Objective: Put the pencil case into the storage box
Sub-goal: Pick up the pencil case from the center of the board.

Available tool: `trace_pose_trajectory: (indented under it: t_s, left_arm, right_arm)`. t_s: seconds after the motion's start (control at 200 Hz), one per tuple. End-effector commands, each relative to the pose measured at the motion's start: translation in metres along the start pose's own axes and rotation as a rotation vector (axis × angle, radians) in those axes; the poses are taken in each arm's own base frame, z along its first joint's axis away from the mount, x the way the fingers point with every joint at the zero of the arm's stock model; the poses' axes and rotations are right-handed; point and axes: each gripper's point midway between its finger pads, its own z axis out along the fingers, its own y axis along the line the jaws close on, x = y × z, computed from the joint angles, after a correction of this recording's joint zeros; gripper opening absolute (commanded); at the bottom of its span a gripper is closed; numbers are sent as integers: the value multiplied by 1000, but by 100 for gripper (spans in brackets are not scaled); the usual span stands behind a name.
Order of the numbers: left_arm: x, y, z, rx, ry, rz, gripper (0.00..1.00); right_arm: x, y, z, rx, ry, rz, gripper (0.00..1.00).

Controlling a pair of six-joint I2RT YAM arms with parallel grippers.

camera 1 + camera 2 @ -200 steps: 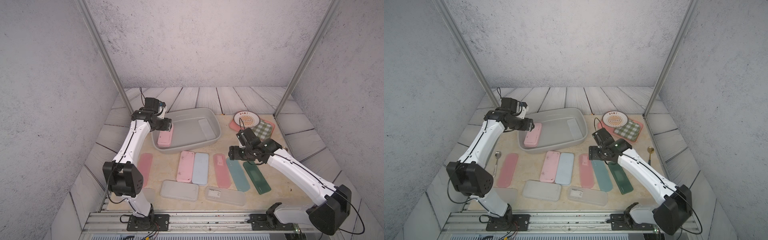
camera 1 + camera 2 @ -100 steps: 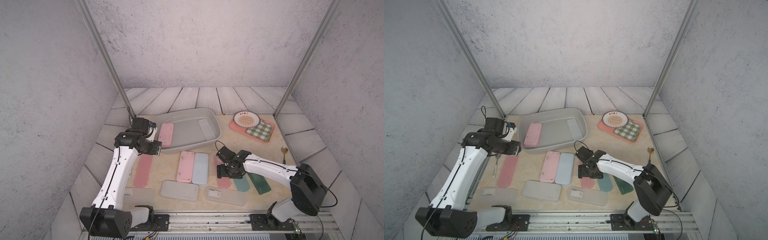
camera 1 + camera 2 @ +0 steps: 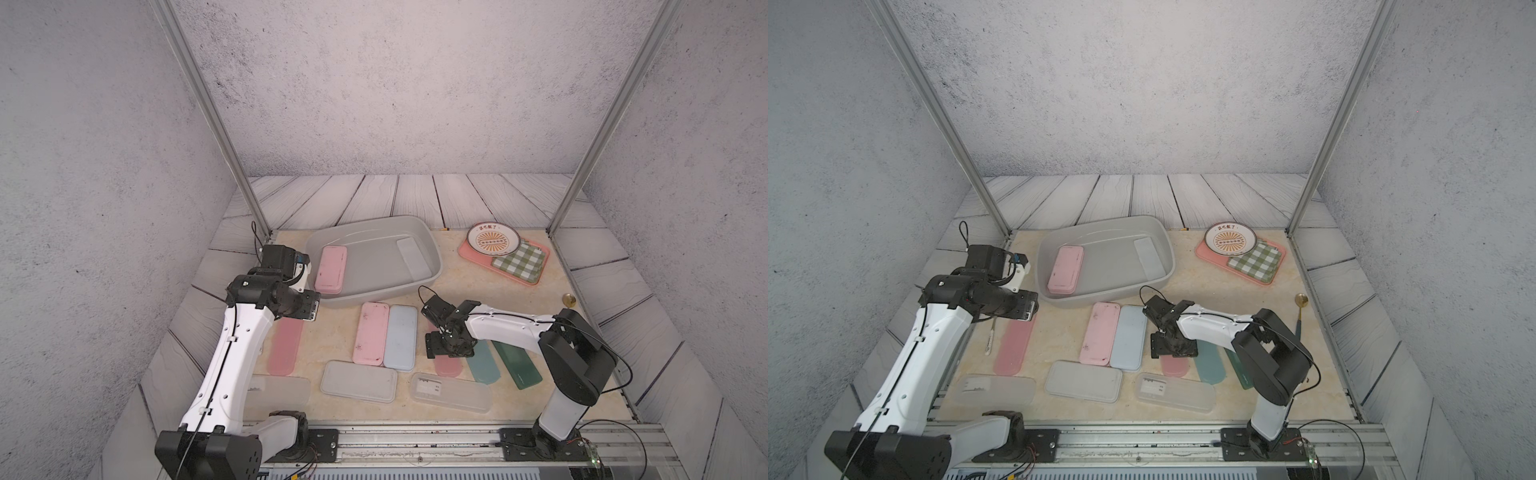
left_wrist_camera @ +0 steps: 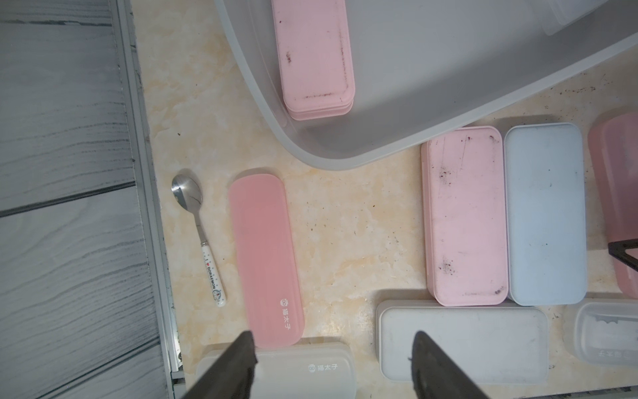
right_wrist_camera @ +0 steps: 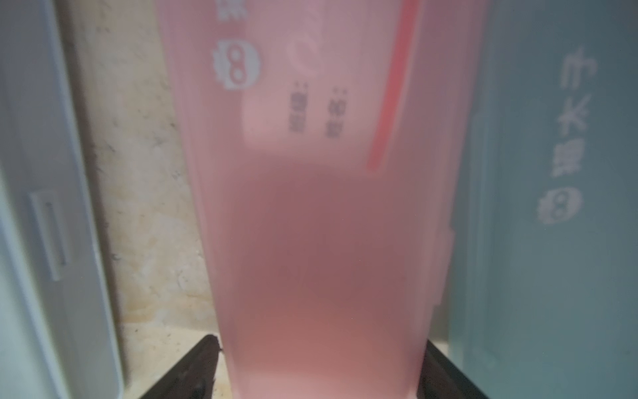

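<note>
Right jaws stand wide and low over the table point(image 3: 328, 332), astride a slim pink case point(image 5: 310, 241), with one tip just beside each long edge and no visible clamping. The slim pink case lies flat on the table between a blue case point(image 3: 401, 336) and a teal case point(image 3: 482, 365), the teal one just beside it. It is outside the box point(image 3: 382, 293), which sits farther back and holds a wider pink case point(image 3: 330, 270) and a pale case point(image 3: 411, 257). Left jaws are wide and empty, hanging above the table near the box's front corner. The slim pink case looks like a light, stiff shell of frosted plastic, smooth and probably slippery. A grip across its narrow width near the middle seems best to keep it level. The teal case leaves one tip little room.
</note>
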Motion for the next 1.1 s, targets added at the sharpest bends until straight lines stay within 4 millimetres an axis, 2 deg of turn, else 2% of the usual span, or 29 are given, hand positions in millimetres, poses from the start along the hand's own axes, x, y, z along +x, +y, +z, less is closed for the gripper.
trace_pose_trajectory:
  t_s: [0.0,0.105,0.225,0.335,0.45,0.525,0.636,0.766,0.826,0.946,1.091]
  left_arm:
    - [5,6,0,-27,-4,-3,73]
    - [5,-6,-1,53,-22,-11,75]
    - [2,-46,-19,329,-116,9,81]
    - [7,-79,-43,521,-253,134,90]
    - [28,-107,-66,710,-247,274,100]
    - [34,-118,-83,788,-278,314,100]
    - [25,-114,-83,750,-308,288,100]
    - [12,-100,-84,654,-307,260,100]
    - [9,-95,-87,620,-314,263,100]
    - [4,-87,-90,579,-330,265,100]
    - [-4,-73,-86,529,-336,220,100]
  right_arm:
    - [-3,-3,7,46,1,-22,87]
    - [-3,-5,11,54,-4,-30,79]
    - [-5,0,9,13,-30,-35,68]
    - [-7,2,-4,-24,-62,-35,63]
    - [-10,2,-41,-55,-112,-54,63]
    - [-13,5,-74,-97,-153,-87,62]
    - [-26,12,-121,-134,-232,-144,62]
    - [-77,40,-176,-190,-413,-206,64]
    - [-105,58,-190,-195,-464,-232,64]
    - [-159,94,-197,-216,-533,-273,66]
    - [-221,127,-182,-253,-560,-293,66]
